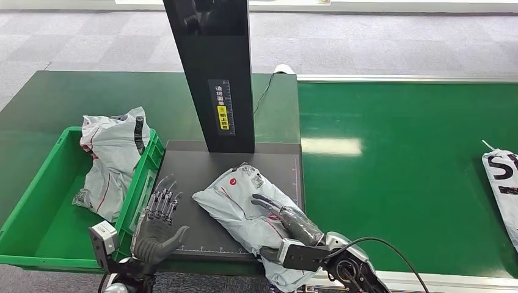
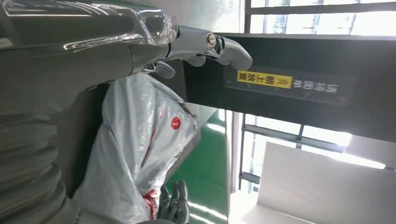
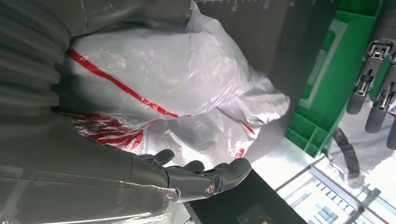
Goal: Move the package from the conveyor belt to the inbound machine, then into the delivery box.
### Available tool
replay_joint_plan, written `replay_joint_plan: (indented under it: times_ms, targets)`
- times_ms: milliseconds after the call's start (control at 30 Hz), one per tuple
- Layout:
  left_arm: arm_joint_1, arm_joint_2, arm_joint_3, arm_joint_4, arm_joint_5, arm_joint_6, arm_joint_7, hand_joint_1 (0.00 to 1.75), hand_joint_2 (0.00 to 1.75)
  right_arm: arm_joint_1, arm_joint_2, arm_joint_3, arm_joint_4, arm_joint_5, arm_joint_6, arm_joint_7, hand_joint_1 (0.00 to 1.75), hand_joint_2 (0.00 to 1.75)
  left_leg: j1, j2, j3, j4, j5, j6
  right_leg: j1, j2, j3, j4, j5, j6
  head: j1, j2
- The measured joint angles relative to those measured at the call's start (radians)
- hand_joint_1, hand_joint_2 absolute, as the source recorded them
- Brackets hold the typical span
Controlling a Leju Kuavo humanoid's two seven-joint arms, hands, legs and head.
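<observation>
- Head view: a white package [image 1: 241, 204] with red lines lies on the dark plate [image 1: 189, 171] of the inbound machine, at the foot of its black column [image 1: 214, 67].
- The right robot hand [image 1: 284, 217] lies on the package's near right part, fingers stretched over the plastic toward the column; whether they pinch it I cannot tell.
- The left robot hand [image 1: 159, 223] hovers over the plate's left edge, between the package and the green box [image 1: 43, 207], palm up-turned, fingers spread and apart, grasping nothing, not touching the package.
- A second white bag [image 1: 113, 159] lies in the box, leaning over its right wall.
- To the right runs the green belt [image 1: 403, 165] with another bag [image 1: 504, 183] at the frame's edge.
- Left wrist view: the left robot hand [image 2: 196, 49] reaches out with straight fingers before the column's yellow label [image 2: 265, 80]; the package [image 2: 140, 149] lies beside it, apart from the fingers.
- Right wrist view: the right robot hand [image 3: 187, 179] lies along the crumpled package [image 3: 173, 84], fingers extended against its edge; the plate and the green box [image 3: 327, 88] lie beyond, with the other hand's fingers [image 3: 373, 93] over the box wall.
</observation>
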Motion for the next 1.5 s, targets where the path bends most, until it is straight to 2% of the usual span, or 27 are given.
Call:
replay_joint_plan:
  times_ms: [100, 367, 467, 667, 867, 967, 1133, 1200, 1267, 1333, 1400, 1500]
  targets:
    - [0.005, -0.001, -0.004, -0.025, -0.052, 0.028, -0.023, 0.00, 1.75, 0.011, 0.003, -0.013, -0.005, -0.015, -0.001, -0.021, 0.00, 1.75, 0.000, 0.000, 0.000, 0.000, 0.000, 0.000, 0.000, 0.000, 0.000, 0.000, 0.000, 0.000, 0.000, 0.000]
    - [0.001, 0.003, -0.066, -0.062, -0.362, 0.202, -0.033, 0.00, 1.75, 0.027, 0.013, -0.048, -0.029, -0.135, 0.046, -0.089, 0.00, 1.75, 0.000, 0.000, 0.000, 0.000, 0.000, 0.000, 0.000, 0.000, 0.000, 0.000, 0.000, 0.000, 0.000, 0.000]
    - [-0.015, 0.008, -0.107, -0.062, -0.483, 0.256, -0.007, 0.00, 1.75, 0.027, 0.024, -0.076, -0.047, -0.158, 0.006, -0.097, 0.00, 1.75, 0.000, 0.000, 0.000, 0.000, 0.000, 0.000, 0.000, 0.000, 0.000, 0.000, 0.000, 0.000, 0.000, 0.000]
    - [-0.041, 0.023, -0.178, -0.059, -0.598, 0.276, 0.034, 0.00, 1.75, 0.030, 0.051, -0.137, -0.083, -0.178, -0.128, -0.109, 0.00, 1.75, 0.000, 0.000, 0.000, 0.000, 0.000, 0.000, 0.000, 0.000, 0.000, 0.000, 0.000, 0.000, 0.000, 0.000]
    - [-0.089, 0.046, -0.253, -0.010, -0.820, 0.291, 0.182, 0.00, 1.75, 0.046, 0.081, -0.188, -0.142, -0.213, -0.225, -0.111, 0.00, 1.75, 0.000, 0.000, 0.000, 0.000, 0.000, 0.000, 0.000, 0.000, 0.000, 0.000, 0.000, 0.000, 0.000, 0.000]
    - [-0.119, 0.050, -0.283, 0.038, -0.894, 0.302, 0.244, 0.00, 1.75, 0.055, 0.094, -0.202, -0.166, -0.219, -0.242, -0.100, 0.00, 1.75, 0.000, 0.000, 0.000, 0.000, 0.000, 0.000, 0.000, 0.000, 0.000, 0.000, 0.000, 0.000, 0.000, 0.000]
    - [-0.176, 0.050, -0.325, 0.159, -1.086, 0.329, 0.414, 0.00, 1.75, 0.073, 0.114, -0.216, -0.195, -0.219, -0.257, -0.087, 0.00, 1.75, 0.000, 0.000, 0.000, 0.000, 0.000, 0.000, 0.000, 0.000, 0.000, 0.000, 0.000, 0.000, 0.000, 0.000]
    - [-0.198, 0.044, -0.328, 0.211, -1.122, 0.344, 0.452, 0.00, 1.75, 0.081, 0.120, -0.221, -0.206, -0.216, -0.262, -0.083, 0.00, 1.75, 0.000, 0.000, 0.000, 0.000, 0.000, 0.000, 0.000, 0.000, 0.000, 0.000, 0.000, 0.000, 0.000, 0.000]
    - [-0.216, 0.038, -0.328, 0.253, -1.136, 0.355, 0.469, 0.26, 1.75, 0.089, 0.125, -0.226, -0.216, -0.213, -0.264, -0.079, 0.00, 1.75, 0.000, 0.000, 0.000, 0.000, 0.000, 0.000, 0.000, 0.000, 0.000, 0.000, 0.000, 0.000, 0.000, 0.000]
    - [-0.232, 0.030, -0.326, 0.284, -1.137, 0.359, 0.475, 1.10, 1.75, 0.095, 0.129, -0.230, -0.222, -0.210, -0.266, -0.076, 0.00, 1.75, 0.000, 0.000, 0.000, 0.000, 0.000, 0.000, 0.000, 0.000, 0.000, 0.000, 0.000, 0.000, 0.000, 0.000]
    - [-0.242, 0.023, -0.322, 0.308, -1.125, 0.358, 0.474, 1.71, 1.75, 0.100, 0.132, -0.233, -0.227, -0.208, -0.267, -0.074, 0.00, 1.75, 0.000, 0.000, 0.000, 0.000, 0.000, 0.000, 0.000, 0.000, 0.000, 0.000, 0.000, 0.000, 0.000, 0.000]
    - [-0.252, 0.017, -0.312, 0.331, -1.098, 0.371, 0.451, 1.75, 1.75, 0.108, 0.134, -0.237, -0.234, -0.208, -0.270, -0.070, 0.00, 1.75, 0.000, 0.000, 0.000, 0.000, 0.000, 0.000, 0.000, 0.000, 0.000, 0.000, 0.000, 0.000, 0.000, 0.000]
